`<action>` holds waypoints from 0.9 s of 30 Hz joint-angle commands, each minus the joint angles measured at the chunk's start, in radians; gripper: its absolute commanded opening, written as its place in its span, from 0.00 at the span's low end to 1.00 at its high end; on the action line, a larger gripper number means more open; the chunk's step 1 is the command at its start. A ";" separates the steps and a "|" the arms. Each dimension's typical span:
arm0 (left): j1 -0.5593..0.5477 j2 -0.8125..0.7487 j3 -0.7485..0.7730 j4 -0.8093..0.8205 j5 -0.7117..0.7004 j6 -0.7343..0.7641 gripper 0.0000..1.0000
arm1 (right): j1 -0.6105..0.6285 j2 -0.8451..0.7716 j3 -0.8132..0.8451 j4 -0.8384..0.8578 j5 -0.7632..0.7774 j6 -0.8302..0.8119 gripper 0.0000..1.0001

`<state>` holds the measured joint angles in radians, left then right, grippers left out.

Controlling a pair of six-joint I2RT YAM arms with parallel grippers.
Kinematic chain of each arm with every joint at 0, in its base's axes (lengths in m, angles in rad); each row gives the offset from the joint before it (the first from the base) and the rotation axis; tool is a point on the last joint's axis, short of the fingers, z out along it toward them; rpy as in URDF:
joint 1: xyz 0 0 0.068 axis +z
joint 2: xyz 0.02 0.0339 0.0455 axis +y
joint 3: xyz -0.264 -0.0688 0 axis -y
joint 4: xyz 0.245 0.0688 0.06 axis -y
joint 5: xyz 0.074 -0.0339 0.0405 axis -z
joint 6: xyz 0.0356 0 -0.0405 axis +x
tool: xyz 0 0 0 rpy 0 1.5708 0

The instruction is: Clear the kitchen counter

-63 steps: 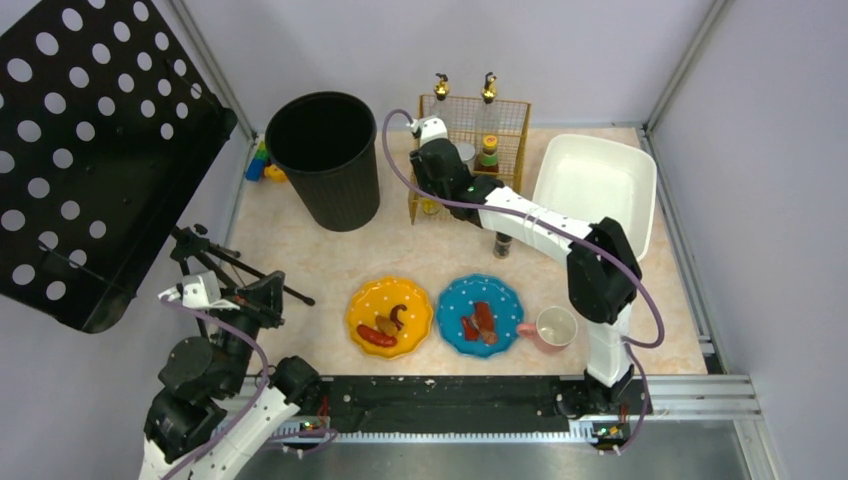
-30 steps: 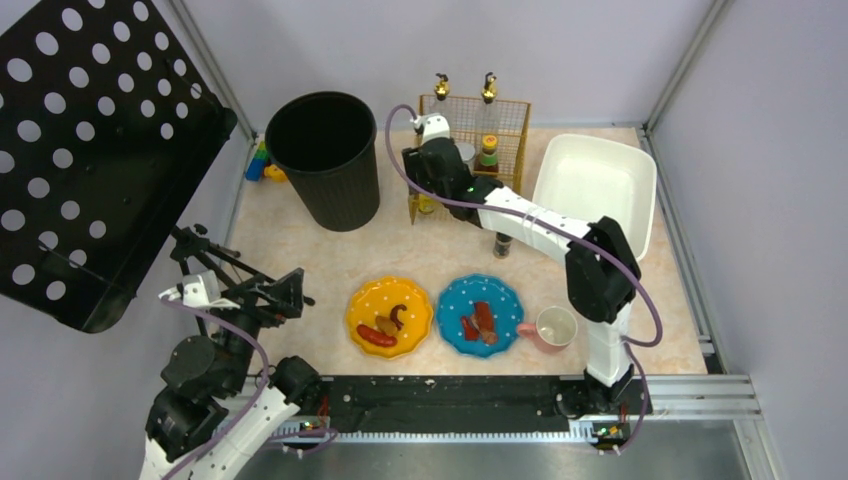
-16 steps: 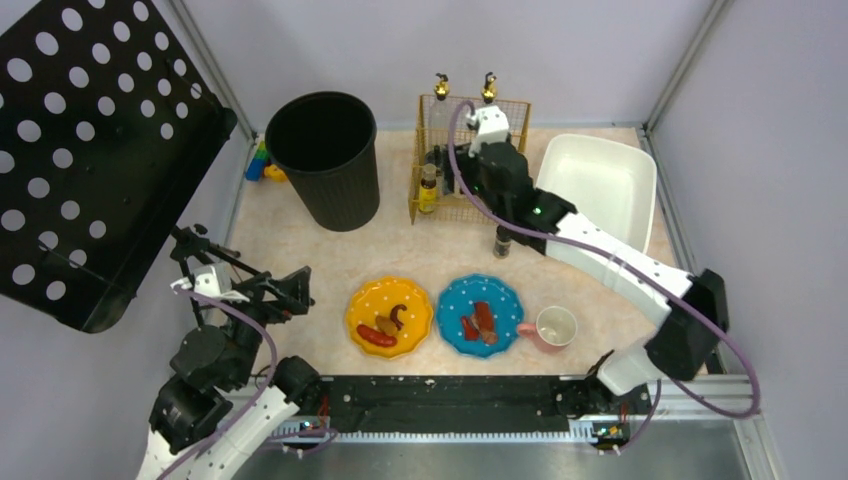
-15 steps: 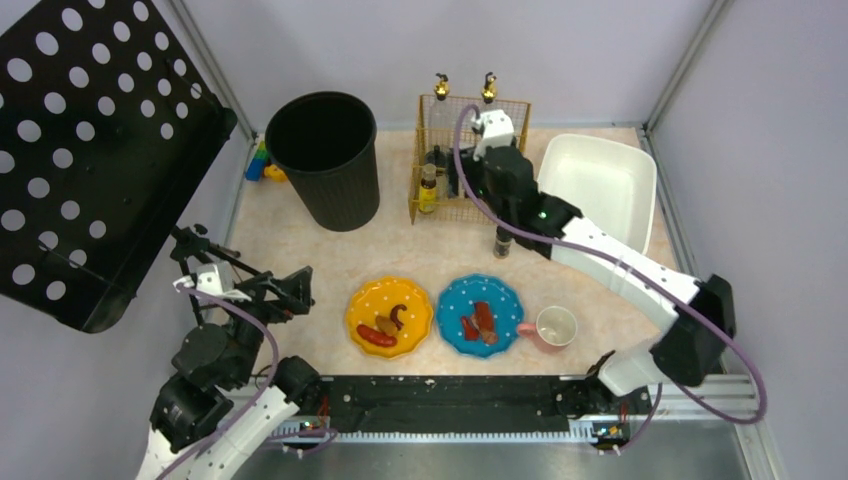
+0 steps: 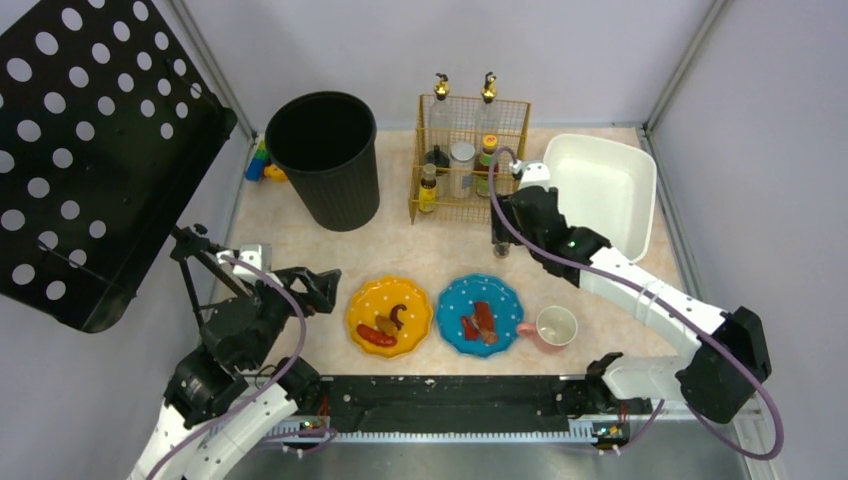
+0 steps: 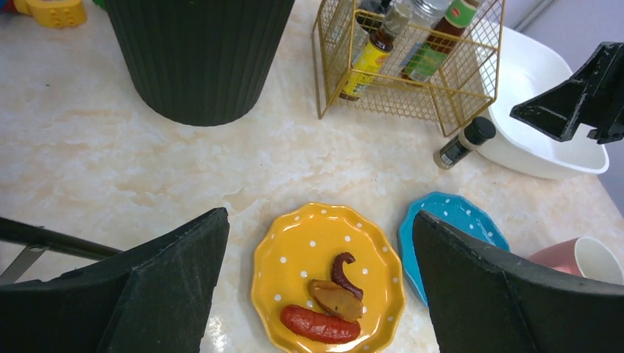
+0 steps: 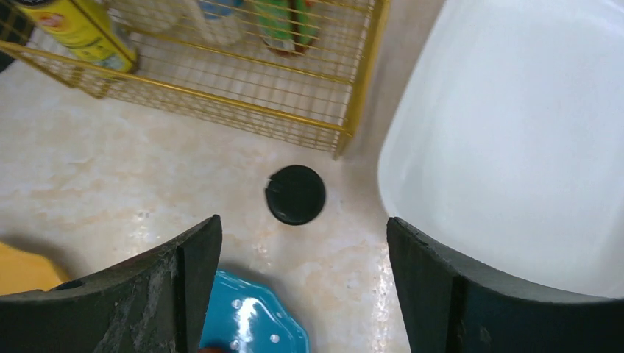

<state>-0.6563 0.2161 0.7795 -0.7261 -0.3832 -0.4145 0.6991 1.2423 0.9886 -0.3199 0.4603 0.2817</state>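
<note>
My right arm reaches far forward over the worktop [image 5: 300,255]. Its elbow is low at the near right corner and its wrist is turned down. The right claw [image 7: 302,220] hangs over a small dark bottle [image 7: 295,194]. This bottle stands on the worktop, between the corner of the gold wire rack [image 7: 221,95] and the white tub [image 7: 515,132]. The two fingers are spread wide and they pinch nothing. I cannot tell how high they are over the cap.

My left arm is folded close to its base at the near left, with the forearm raised. The left claw [image 6: 318,220] points forward and down toward the yellow plate [image 6: 294,235]. Its fingers also stand wide apart, with nothing between them.

The worktop carries everything. The black bin [image 5: 340,200] is at the back left, the rack behind the centre and the tub at the back right. In the near row are the yellow plate, the blue plate [image 5: 452,298] and the pink cup [image 5: 555,327].

Some things I see only in part. From above, the wrist covers the right claw's fingers, and only part of the bottle shows below it. In the right wrist view the bottle is only a round black cap, and the bottles in the rack are cut off at the top edge. In the left wrist view one finger hides much of the blue plate, and the picture edge cuts the cup. The labels in the rack are too small for me to read.
</note>
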 commanded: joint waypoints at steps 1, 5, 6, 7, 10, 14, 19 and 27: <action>0.004 0.069 0.006 0.046 0.069 0.026 0.99 | -0.063 -0.043 -0.046 -0.022 -0.036 0.072 0.81; 0.004 0.089 0.009 0.046 0.088 0.031 0.99 | -0.074 -0.011 -0.068 -0.006 -0.047 0.094 0.82; 0.004 0.087 0.008 0.047 0.089 0.031 0.99 | -0.073 -0.007 -0.075 0.003 -0.053 0.097 0.83; 0.004 0.083 0.006 0.047 0.090 0.031 0.99 | -0.075 -0.003 -0.082 0.017 -0.060 0.103 0.83; 0.004 0.073 0.003 0.051 0.089 0.033 0.99 | -0.077 0.022 -0.091 0.049 -0.062 0.117 0.83; 0.004 0.072 0.001 0.051 0.088 0.033 0.99 | -0.087 0.075 -0.095 0.094 -0.080 0.135 0.83; 0.004 0.083 0.001 0.053 0.098 0.036 0.99 | -0.091 0.145 -0.088 0.138 -0.084 0.142 0.83; 0.004 0.079 0.001 0.053 0.099 0.037 0.99 | -0.099 0.230 -0.081 0.188 -0.076 0.150 0.79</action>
<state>-0.6563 0.2951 0.7795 -0.7246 -0.2928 -0.3901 0.6090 1.4483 0.8967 -0.1997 0.3832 0.4156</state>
